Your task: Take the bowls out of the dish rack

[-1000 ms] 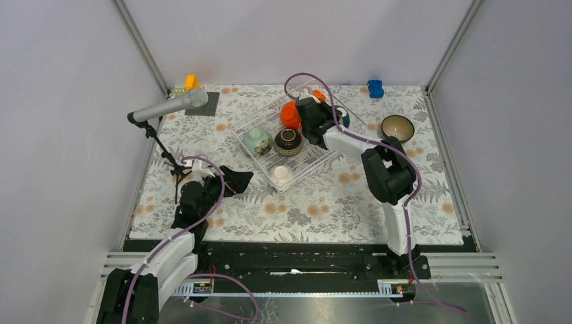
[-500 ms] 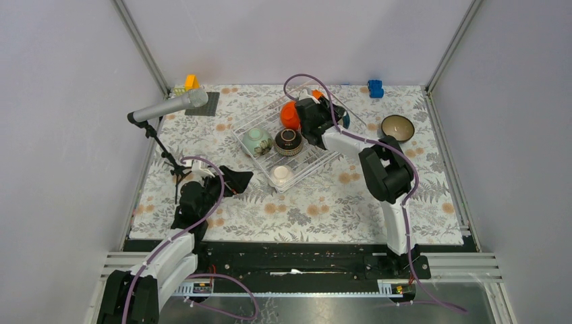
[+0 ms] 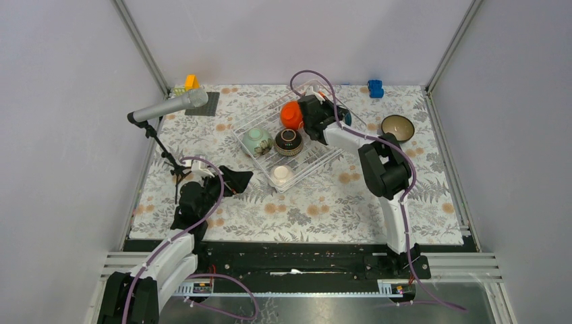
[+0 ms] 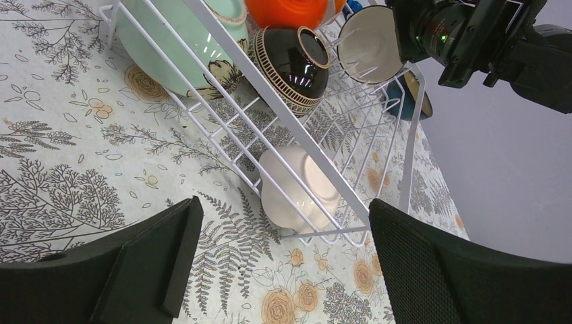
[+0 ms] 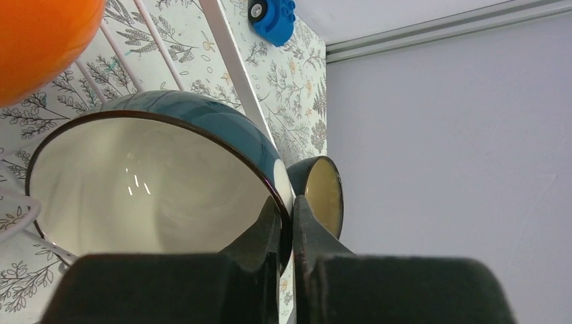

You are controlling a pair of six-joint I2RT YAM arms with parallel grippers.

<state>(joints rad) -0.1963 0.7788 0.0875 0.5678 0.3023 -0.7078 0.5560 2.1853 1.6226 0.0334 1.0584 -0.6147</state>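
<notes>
Grip: my right gripper (image 5: 291, 210) pinches the teal bowl (image 5: 155, 169) by its rim.
Risk: thin hold — it may swing and snag the dish rack (image 5: 228, 47) beside my fingers.

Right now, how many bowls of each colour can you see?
Orange bowl: 1 (a second may be hidden)
Teal bowls: 2
Green bowl: 1
Patterned bowl: 1
White bowl: 1
Total: 6 in plain sight
</notes>
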